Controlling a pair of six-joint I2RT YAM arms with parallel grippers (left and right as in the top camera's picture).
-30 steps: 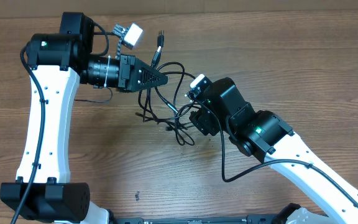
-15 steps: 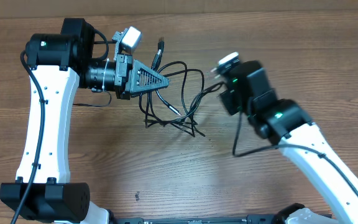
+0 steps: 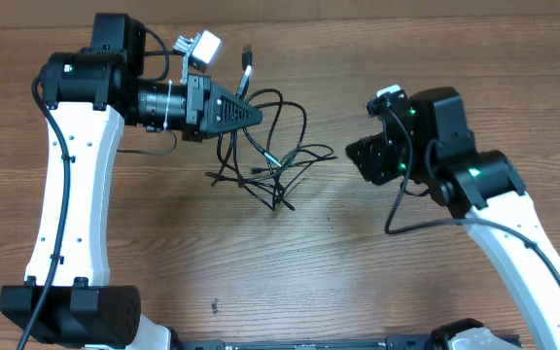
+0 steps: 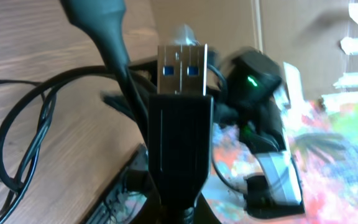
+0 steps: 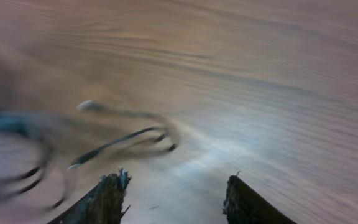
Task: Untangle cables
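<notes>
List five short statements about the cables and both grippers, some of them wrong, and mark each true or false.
1. The left gripper is shut on the cables. True.
2. The right gripper holds a cable. False: it is open, with nothing between its fingers, and stands apart from the cables.
3. The USB plug close to the left wrist camera has a blue insert. True.
4. The cables lie as separate straight strands. False: they loop over one another in a tangle.
5. The table is white plastic. False: it is brown wood.
</notes>
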